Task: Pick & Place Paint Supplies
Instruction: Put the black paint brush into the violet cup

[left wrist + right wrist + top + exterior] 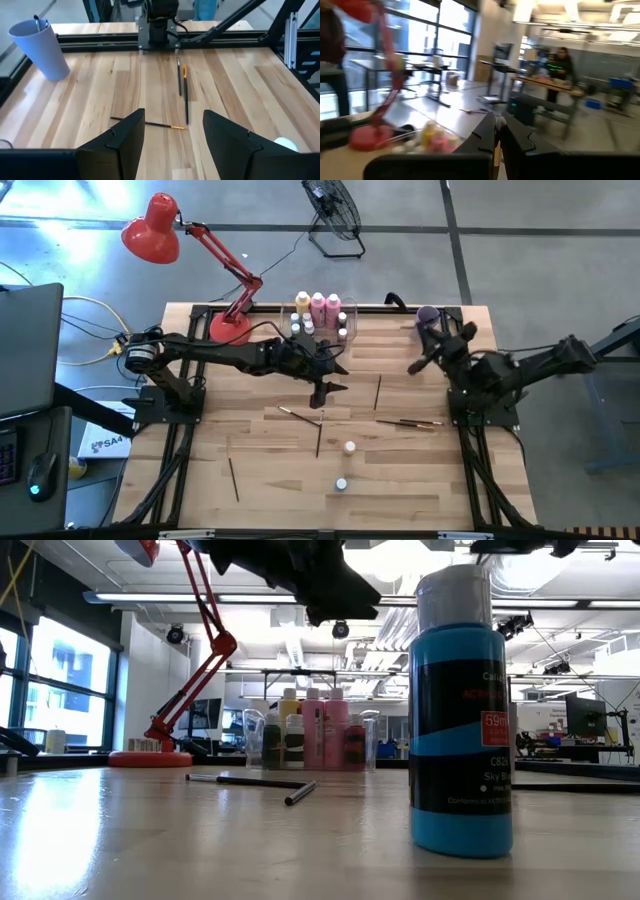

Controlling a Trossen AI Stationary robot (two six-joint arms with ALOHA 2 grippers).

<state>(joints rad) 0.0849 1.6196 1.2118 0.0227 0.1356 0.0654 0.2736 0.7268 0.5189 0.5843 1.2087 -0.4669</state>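
Red desk lamp (152, 228), bright windows (60, 700)

Left arm reaches across to mid-tabletop, its tool (322, 391) hanging with fingers (125, 142) spread and empty. Right arm is folded at the right, tool (416, 367) closed.

Two robot arms, one red desk lamp (155, 228), one floor fan (333, 210), one lilac cup (428, 317), one clear bin (320, 317) holding three tall paint bottles, two small bottles (349, 448) loose on the table, several scattered paintbrushes (409, 422)
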